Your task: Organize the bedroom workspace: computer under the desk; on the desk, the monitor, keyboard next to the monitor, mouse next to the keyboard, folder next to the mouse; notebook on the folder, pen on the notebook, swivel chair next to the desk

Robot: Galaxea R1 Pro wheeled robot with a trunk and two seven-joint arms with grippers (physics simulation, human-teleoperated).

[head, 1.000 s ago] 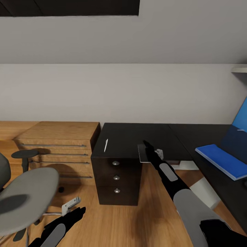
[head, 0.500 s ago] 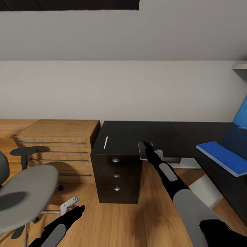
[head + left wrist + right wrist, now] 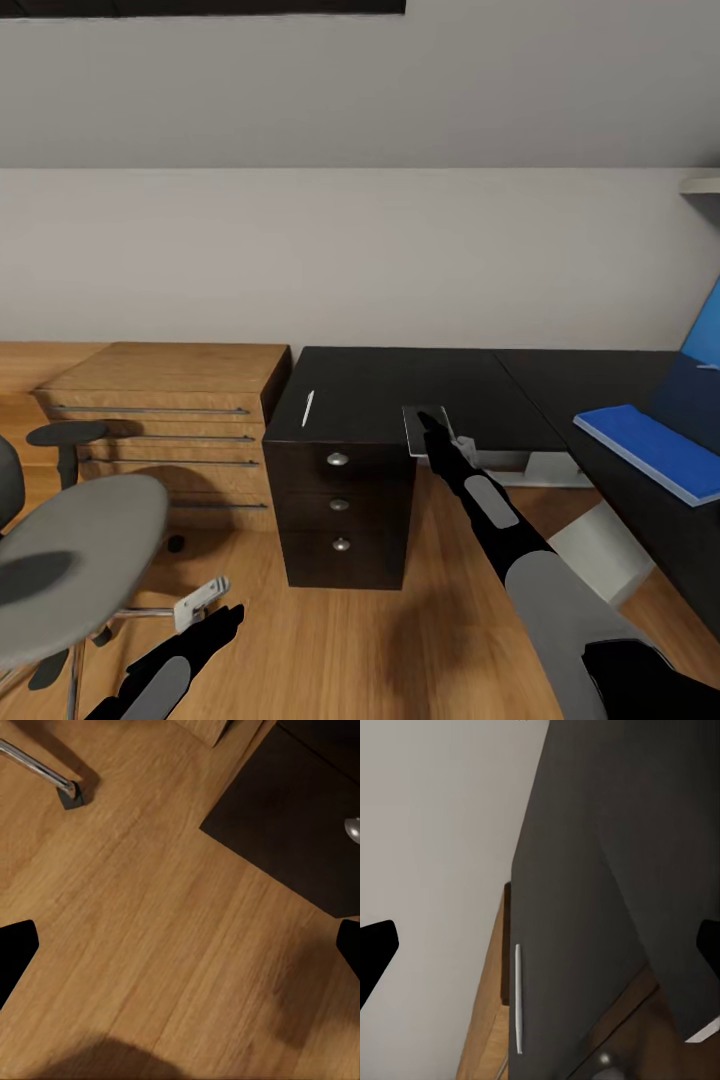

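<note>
**Bedroom desk corner: right arm at the notebook**

Pale grey sloped walls back the black desk. Right gripper: extended over the desk's front edge, tip on or just above the notebook; in the right wrist view its fingertips stand wide apart, nothing between them. Pen: flat on the desktop above the drawers, well left of the notebook. Folder: on the desk's right wing. Left gripper: low over the plank floor, fingers spread, empty. Swivel chair: left, beside the oak drawer unit.
</note>
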